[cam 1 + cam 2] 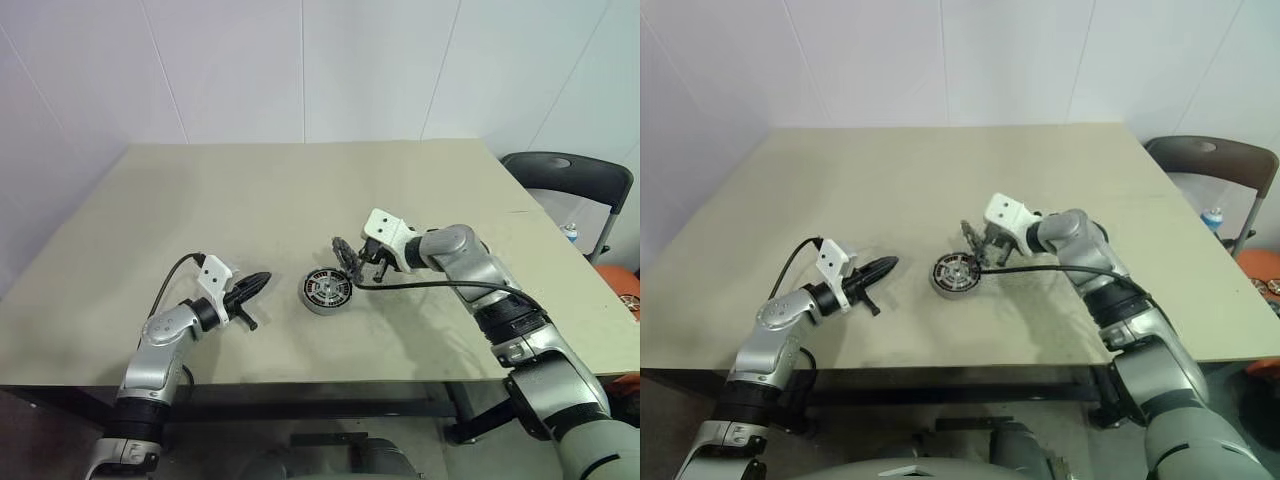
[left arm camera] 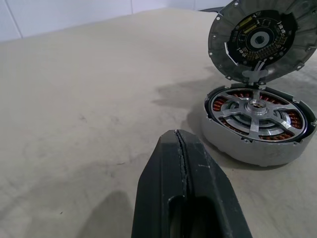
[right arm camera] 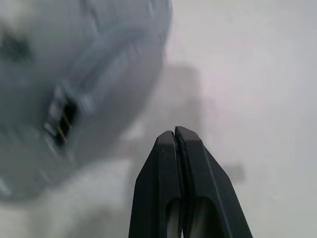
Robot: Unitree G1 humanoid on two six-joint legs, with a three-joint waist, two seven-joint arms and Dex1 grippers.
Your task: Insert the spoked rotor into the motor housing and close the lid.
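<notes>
A: Left tool (image 1: 262,279) status?

B: Clenched, nothing in it. My left wrist view shows the two fingers (image 2: 185,198) pressed flat together, tips just short of the motor housing (image 2: 258,130) on the bench (image 1: 250,200).

A: Housing contents?

B: The left wrist view gives it clearly: the spoked rotor (image 2: 255,110) sits inside, silvery spokes over copper windings. From the head views it's just a small round cup ahead of my left tool, detail too small to read.

A: Lid?

B: The lid (image 2: 262,37) stands up open on the housing's far edge from my left tool, inner face with a dark board toward that tool. Its upper edge is cut off in that view.

A: Right tool?

B: Right tool (image 1: 372,268) also clenched, empty; its wrist view shows the fingers (image 3: 178,173) closed on each other. In the head views it's right beside the upright lid, on the side away from the housing. Can't tell whether it touches.

A: Right wrist view add anything?

B: A big blurred grey round shape close beside the fingertips, likely the lid's back, too smeared to be sure. A chair (image 1: 575,185) stands past the bench, off my right arm.
</notes>
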